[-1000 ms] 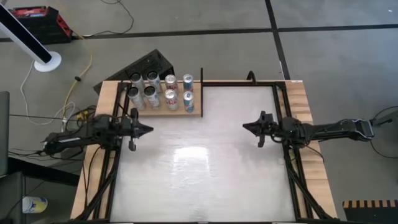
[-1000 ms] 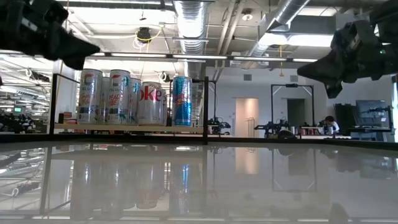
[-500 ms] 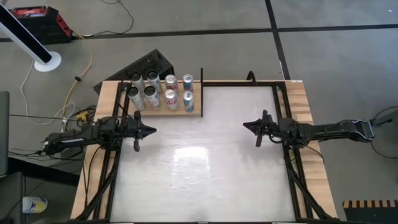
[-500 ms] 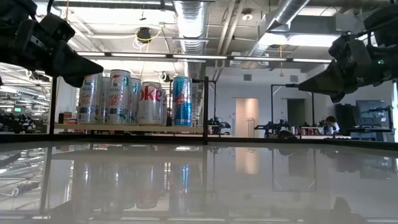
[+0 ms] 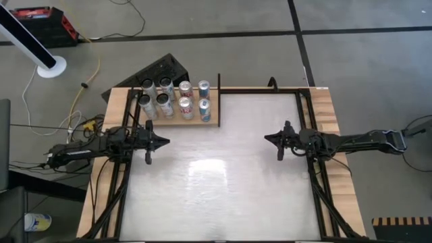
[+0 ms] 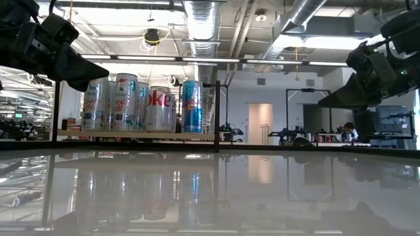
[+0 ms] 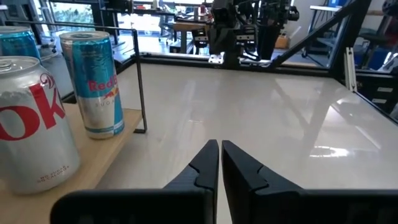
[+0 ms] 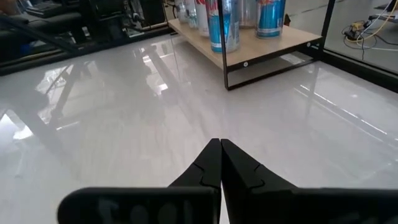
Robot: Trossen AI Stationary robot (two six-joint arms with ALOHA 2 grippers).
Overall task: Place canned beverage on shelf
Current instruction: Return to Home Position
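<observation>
Several beverage cans [image 5: 175, 98] stand upright in two rows on the light-wood shelf [image 5: 212, 121] at the table's far left; they also show in the low view [image 6: 147, 105]. A blue can [image 7: 96, 87] and a white-and-red can [image 7: 31, 121] show in the left wrist view. My left gripper [image 5: 164, 142] is shut and empty at the table's left side, near the shelf's near edge. My right gripper [image 5: 266, 138] is shut and empty at the table's right side; its wrist view shows the shelf [image 8: 267, 43] farther off.
The glossy white tabletop [image 5: 223, 175] lies bare between the two arms. Black frame rails [image 5: 317, 182] run along the table's sides. Thin black uprights [image 6: 218, 115] stand at the shelf's right end. A black box [image 5: 158, 69] sits on the floor behind the shelf.
My left gripper has gone down a little. My right gripper has gone down a little. Both stay shut. The cans have not moved.
</observation>
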